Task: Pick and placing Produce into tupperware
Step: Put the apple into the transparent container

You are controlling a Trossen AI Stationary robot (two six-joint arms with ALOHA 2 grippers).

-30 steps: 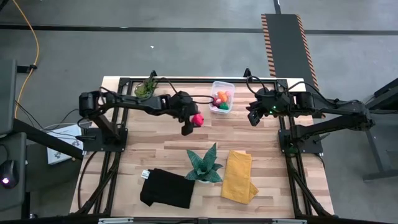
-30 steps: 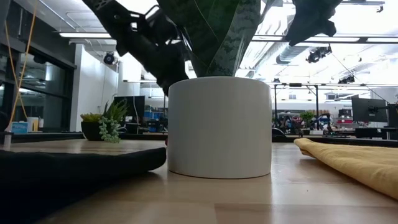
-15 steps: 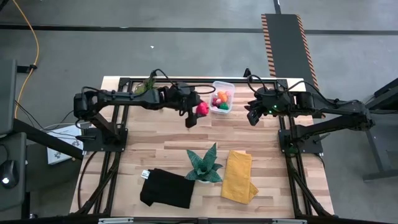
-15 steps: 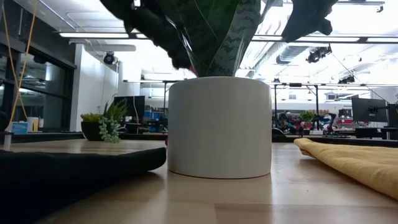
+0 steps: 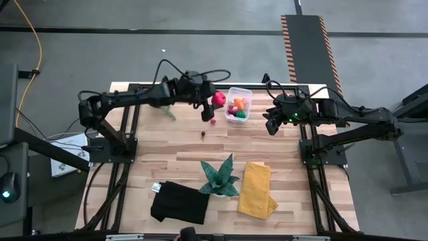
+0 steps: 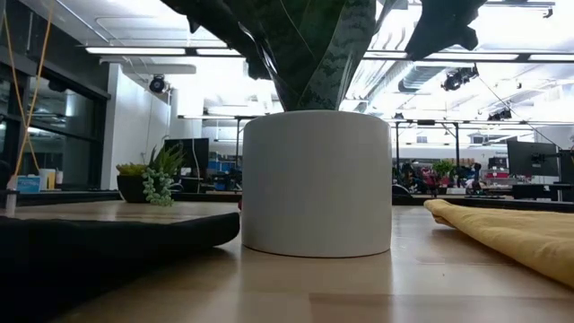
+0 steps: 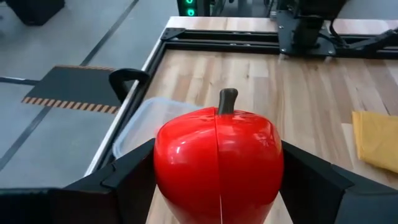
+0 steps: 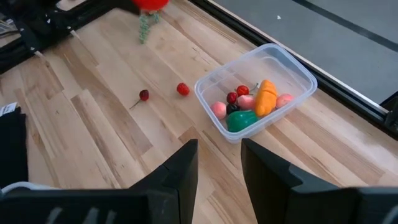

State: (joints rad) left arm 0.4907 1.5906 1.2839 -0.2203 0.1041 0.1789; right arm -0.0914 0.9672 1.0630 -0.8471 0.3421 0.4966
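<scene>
My left gripper (image 5: 212, 102) is shut on a red toy apple (image 5: 218, 99) and hangs in the air just left of the clear tub (image 5: 239, 104). The tub stands near the table's far edge and holds several small toys, orange (image 8: 266, 96), green (image 8: 241, 121), pink and red. A small red piece (image 8: 182, 89) and a cherry-like piece (image 8: 143, 95) lie on the wood left of the tub. My right gripper (image 8: 217, 174) is open and hovers right of the tub, touching nothing. My left gripper pinches the red apple (image 7: 217, 158) between its two fingers (image 7: 134, 171), one on each flank. The dark stem (image 7: 227, 99) points up and the apple is upright. It is lifted clear of the table, beside the tub's rim (image 7: 140, 118).
A teal spiky plant in a white pot (image 5: 219, 175), a folded yellow cloth (image 5: 255, 189) and a black cloth (image 5: 179, 202) lie toward the near edge. A small green potted plant (image 5: 166, 109) shows under my left arm. The white pot (image 6: 316, 184) fills the low view.
My left gripper has risen and travelled toward the far edge and a little right, carrying the apple up beside the tub. It has stayed shut on the apple. The two small pieces on the wood have come into sight where the arm was.
</scene>
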